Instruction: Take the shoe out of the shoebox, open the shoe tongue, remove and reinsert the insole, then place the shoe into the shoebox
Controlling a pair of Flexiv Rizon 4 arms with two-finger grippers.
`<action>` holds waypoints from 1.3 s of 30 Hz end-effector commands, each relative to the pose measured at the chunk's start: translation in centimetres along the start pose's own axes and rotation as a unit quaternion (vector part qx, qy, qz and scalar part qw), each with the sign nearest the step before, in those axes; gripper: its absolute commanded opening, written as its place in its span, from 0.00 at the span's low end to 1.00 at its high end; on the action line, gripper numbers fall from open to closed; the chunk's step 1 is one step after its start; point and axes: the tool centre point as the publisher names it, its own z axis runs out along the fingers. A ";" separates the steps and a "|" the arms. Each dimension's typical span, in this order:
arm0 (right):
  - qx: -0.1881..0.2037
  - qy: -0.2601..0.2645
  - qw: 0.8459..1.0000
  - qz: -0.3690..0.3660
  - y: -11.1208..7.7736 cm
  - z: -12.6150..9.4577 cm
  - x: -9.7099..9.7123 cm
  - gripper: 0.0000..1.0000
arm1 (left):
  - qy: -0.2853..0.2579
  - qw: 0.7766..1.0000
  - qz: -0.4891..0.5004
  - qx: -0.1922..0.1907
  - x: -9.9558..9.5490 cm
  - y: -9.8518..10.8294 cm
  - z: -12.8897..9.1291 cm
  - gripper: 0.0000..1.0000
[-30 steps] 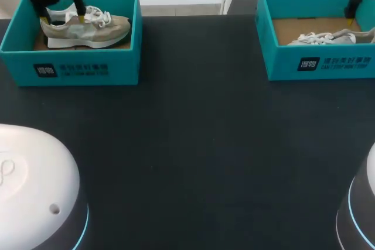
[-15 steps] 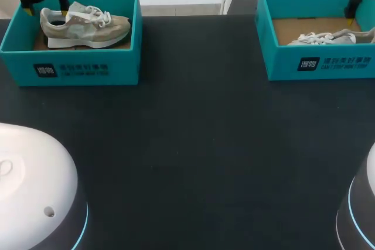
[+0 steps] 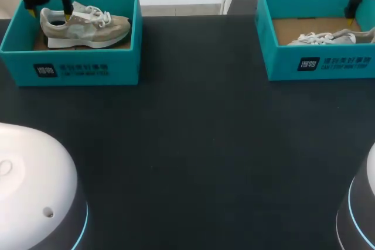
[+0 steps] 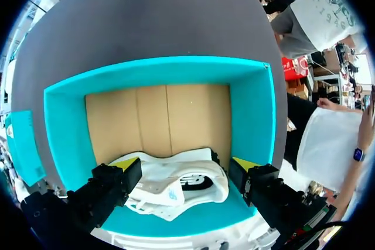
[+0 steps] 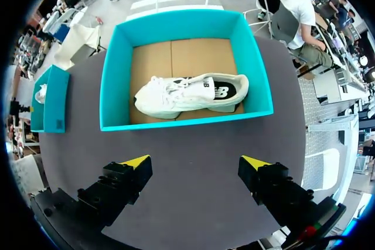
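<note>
A beige laced sneaker (image 3: 85, 26) stands upright in one open teal cardboard shoebox (image 3: 76, 69), a white sneaker (image 3: 328, 38) rests in its twin box (image 3: 319, 62).

left shoebox (image 3: 70, 69) teal, black print on front | left shoe (image 3: 88, 29) beige-grey, white sole and laces | right shoebox (image 3: 319, 62) teal, brown cardboard floor | right shoe (image 5: 187, 95) white, black side panel | table (image 3: 193, 162) plain dark charcoal

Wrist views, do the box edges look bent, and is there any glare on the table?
Left wrist view: the left shoebox has bowed walls, a lens effect. Right wrist view: the right shoebox bows likewise. Head view: box edges run straight; the table is matte, no glare.
</note>
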 end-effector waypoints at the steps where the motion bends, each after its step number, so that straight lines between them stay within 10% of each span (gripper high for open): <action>1: 0.000 0.000 1.000 0.000 0.0 0.0 0.0 1.00 | 0.003 1.000 -0.006 0.009 1.6 3.5 2.0 1.00; 16: 0.000 0.000 1.000 0.000 0.0 0.0 0.0 1.00 | 0.010 0.999 -0.033 0.010 5.5 10.8 7.1 1.00; 21: 0.000 0.000 1.000 0.000 0.0 0.0 0.0 1.00 | 0.005 1.000 -0.018 0.023 5.3 10.8 7.7 1.00; 26: 0.000 0.000 1.000 0.000 0.0 0.0 0.0 1.00 | 0.001 1.000 -0.018 0.023 6.1 10.7 8.7 0.76; 39: 0.000 0.000 1.000 0.000 0.0 0.0 0.0 1.00 | -0.010 0.999 -0.008 0.033 6.2 9.2 10.0 0.83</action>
